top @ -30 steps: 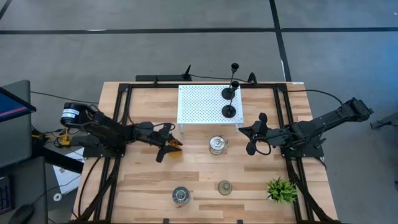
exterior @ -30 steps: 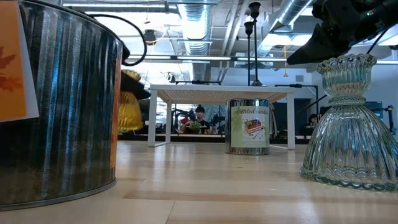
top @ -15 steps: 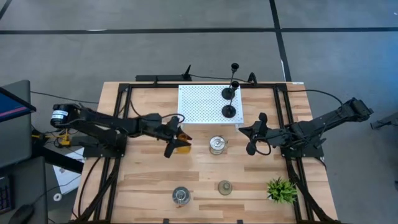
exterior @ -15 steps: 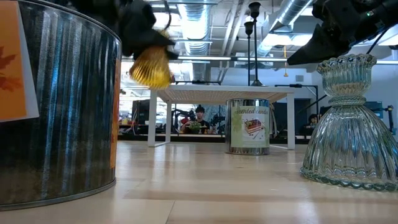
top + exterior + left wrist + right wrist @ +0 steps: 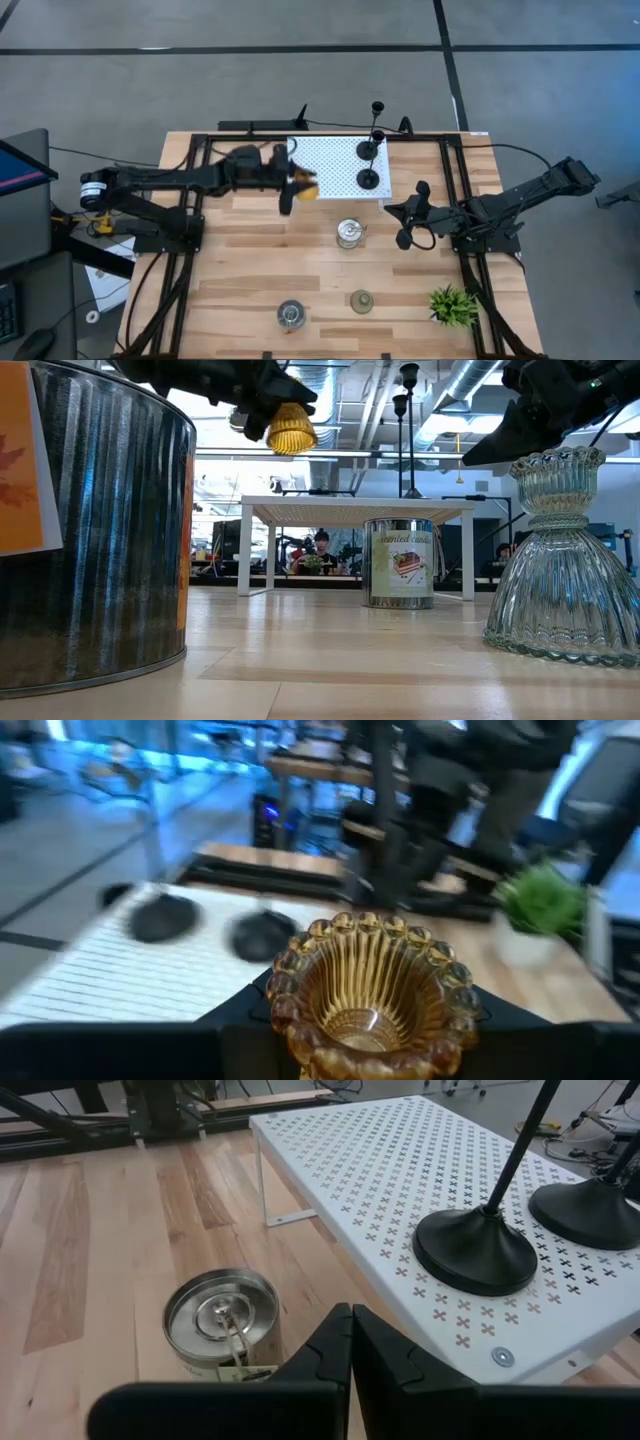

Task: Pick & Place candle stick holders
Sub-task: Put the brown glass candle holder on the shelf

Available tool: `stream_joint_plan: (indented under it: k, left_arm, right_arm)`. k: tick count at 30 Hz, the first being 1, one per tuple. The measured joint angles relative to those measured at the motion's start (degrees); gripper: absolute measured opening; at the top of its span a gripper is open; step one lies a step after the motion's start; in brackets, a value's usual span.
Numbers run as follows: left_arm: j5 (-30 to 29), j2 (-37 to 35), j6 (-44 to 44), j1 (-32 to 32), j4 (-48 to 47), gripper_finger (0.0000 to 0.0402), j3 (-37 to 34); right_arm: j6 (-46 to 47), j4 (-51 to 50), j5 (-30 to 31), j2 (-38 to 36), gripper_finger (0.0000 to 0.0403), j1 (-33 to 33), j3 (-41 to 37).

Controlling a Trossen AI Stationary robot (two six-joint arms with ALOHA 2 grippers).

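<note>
My left gripper (image 5: 296, 187) is shut on the amber glass holder (image 5: 305, 187) in the air over the near left part of the white perforated stand (image 5: 330, 160); the holder also shows in the low view (image 5: 291, 430). Two black thin-stemmed holders (image 5: 368, 150) (image 5: 369, 179) stand on their round bases on the stand's right part. One silvery jar (image 5: 349, 233) stands on the table in front of the stand, another (image 5: 291, 315) near the front edge, beside the grey-green holder (image 5: 361, 301). My right gripper (image 5: 405, 218) is shut and empty, right of the stand. My left gripper pinches the amber holder between its two fingers, high up, at the neck just under its beaded cup; the flared bowl hides the exact place. The fingers come level from the table's left. The holder is lifted clear and tilted, its beaded rim (image 5: 370, 925) toward the wrist camera.
A spiky green plant (image 5: 452, 305) stands at the near right. In the low view the near silvery jar (image 5: 95, 520) and the grey-green holder (image 5: 565, 560) loom close. Black rails (image 5: 190, 200) run along the table's left and right sides.
My left gripper has risen and gone toward the table's far edge and somewhat right, carrying the amber holder from over the bare table to above the stand's near left part. The holder has stayed clear of the table throughout.
</note>
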Motion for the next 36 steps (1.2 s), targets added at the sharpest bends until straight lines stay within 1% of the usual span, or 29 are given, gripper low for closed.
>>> stream_joint_plan:
  k: [2,6,14,18,21,24,33,36]
  left_arm:
    - [0.0,0.9,0.0,2.5,-0.1,0.0129,0.9]
    - [0.0,4.8,0.0,6.3,0.0,0.0129,4.4]
    - [0.0,17.3,0.5,10.6,1.1,0.0129,14.9]
    - [0.0,22.1,1.4,11.8,4.4,0.0129,18.3]
    - [-0.5,24.6,1.5,12.1,8.8,0.0129,18.7]
    - [-3.2,26.7,1.5,12.0,11.4,0.0129,18.7]
    - [-6.5,31.4,3.0,12.0,14.3,0.0129,18.7]
    - [-6.7,32.0,3.0,12.0,15.1,0.0129,18.7]
  right_arm:
    - [0.0,0.0,0.0,0.0,0.0001,0.0,0.0]
    - [0.0,0.0,0.0,0.0,0.0001,0.0,0.0]
    - [0.0,-0.7,0.0,0.0,0.0001,0.0,0.0]
    - [0.2,-1.3,0.0,0.0,0.0001,0.0,0.0]
    - [0.4,-1.9,0.0,0.0,0.0001,0.0,0.0]
    - [0.5,-2.0,0.0,0.0,0.0001,0.0,0.0]
    - [0.5,-2.2,0.0,0.0,0.0001,0.0,0.0]
    - [0.5,-2.2,0.0,0.0,0.0001,0.0,0.0]
